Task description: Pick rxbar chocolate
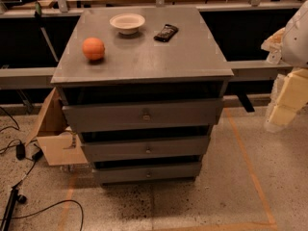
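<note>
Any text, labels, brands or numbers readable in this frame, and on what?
No text can be read.
On the snack bar wrapper: faint light print, too blurred to read.
On the bowl, orange and drawers: no lettering seen.
On the gripper, at the right edge beside the cabinet: no markings seen.

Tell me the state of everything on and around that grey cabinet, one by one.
Snack bar: wrapped, lying flat on the cabinet top, not held.
Bowl: upright, empty.
Orange: whole, resting near the left edge.
Drawers: all three look shut.
Pincer: at the right, beside the cabinet, touching nothing.
</note>
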You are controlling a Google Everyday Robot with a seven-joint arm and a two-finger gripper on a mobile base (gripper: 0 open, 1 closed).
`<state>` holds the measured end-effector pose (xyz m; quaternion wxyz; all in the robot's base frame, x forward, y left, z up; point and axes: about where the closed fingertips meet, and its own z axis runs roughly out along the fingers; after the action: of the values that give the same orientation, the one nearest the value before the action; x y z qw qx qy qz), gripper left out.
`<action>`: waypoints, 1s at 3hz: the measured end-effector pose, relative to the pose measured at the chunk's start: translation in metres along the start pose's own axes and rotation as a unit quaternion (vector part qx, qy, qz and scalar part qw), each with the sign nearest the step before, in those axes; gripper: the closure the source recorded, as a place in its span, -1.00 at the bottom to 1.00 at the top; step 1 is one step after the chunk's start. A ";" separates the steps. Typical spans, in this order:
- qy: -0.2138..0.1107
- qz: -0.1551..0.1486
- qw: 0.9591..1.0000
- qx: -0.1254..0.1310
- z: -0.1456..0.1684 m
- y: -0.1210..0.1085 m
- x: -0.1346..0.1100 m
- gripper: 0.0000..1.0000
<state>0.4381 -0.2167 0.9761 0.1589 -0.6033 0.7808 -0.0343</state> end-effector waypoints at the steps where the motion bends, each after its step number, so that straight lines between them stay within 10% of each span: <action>1: 0.000 0.000 1.000 0.000 0.000 0.000 0.000 -1.00; 2: -0.035 0.028 0.999 0.011 0.005 -0.013 -0.007 -1.00; 3: -0.132 0.089 0.987 0.026 0.022 -0.061 -0.039 -1.00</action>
<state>0.5101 -0.1932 0.9782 0.2784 -0.5260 0.8026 0.0397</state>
